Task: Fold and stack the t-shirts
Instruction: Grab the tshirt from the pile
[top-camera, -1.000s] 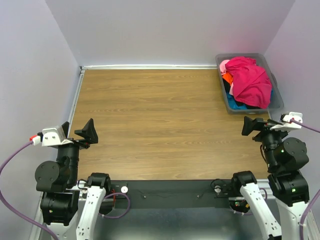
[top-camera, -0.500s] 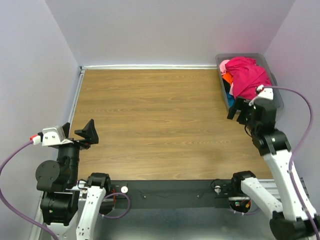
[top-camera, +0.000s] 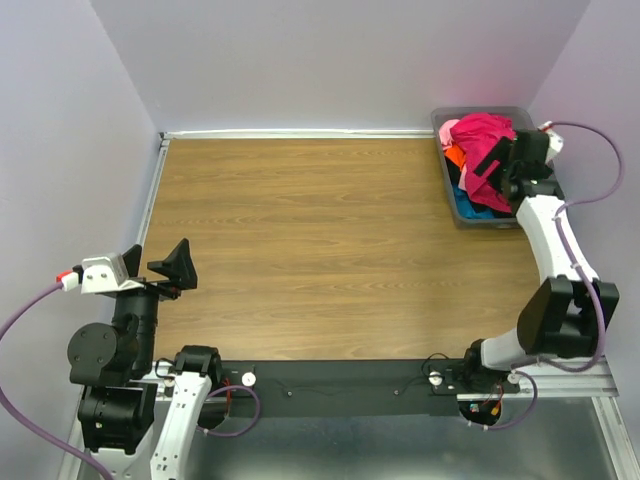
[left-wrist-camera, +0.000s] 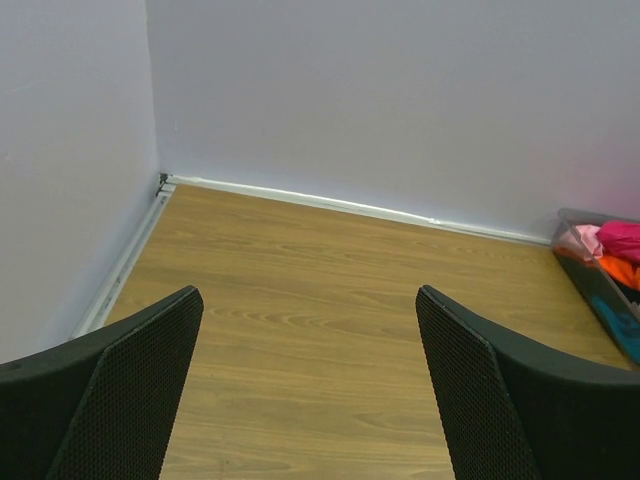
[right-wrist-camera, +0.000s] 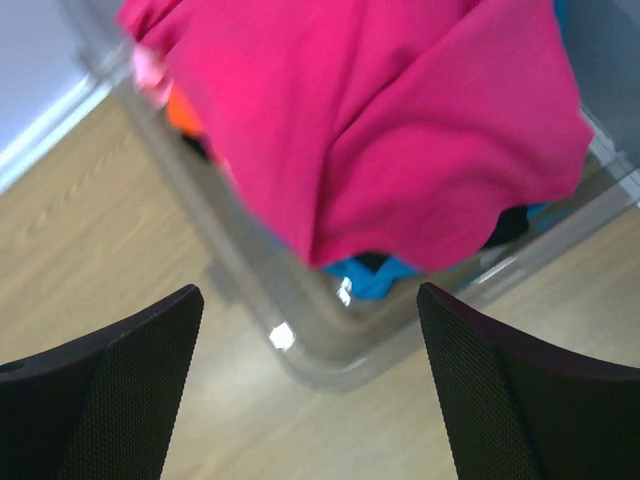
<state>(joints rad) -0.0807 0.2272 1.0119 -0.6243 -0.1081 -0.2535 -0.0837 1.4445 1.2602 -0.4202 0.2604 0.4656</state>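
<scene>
The wooden table (top-camera: 320, 230) carries a grey bin (top-camera: 445, 185) at its two-o'clock corner, heaped with t-shirts (top-camera: 456, 156), the crimson t-shirt (right-wrist-camera: 400, 130) on top. The right gripper (right-wrist-camera: 308, 292) hovers over that heap, jaws spread wide and empty. The left gripper (left-wrist-camera: 308, 292) sits at eight o'clock, likewise spread, holding nothing.

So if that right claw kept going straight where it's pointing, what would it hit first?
Probably the crimson t-shirt heaped in the grey bin; the open right gripper faces it, though depth is unclear.
</scene>
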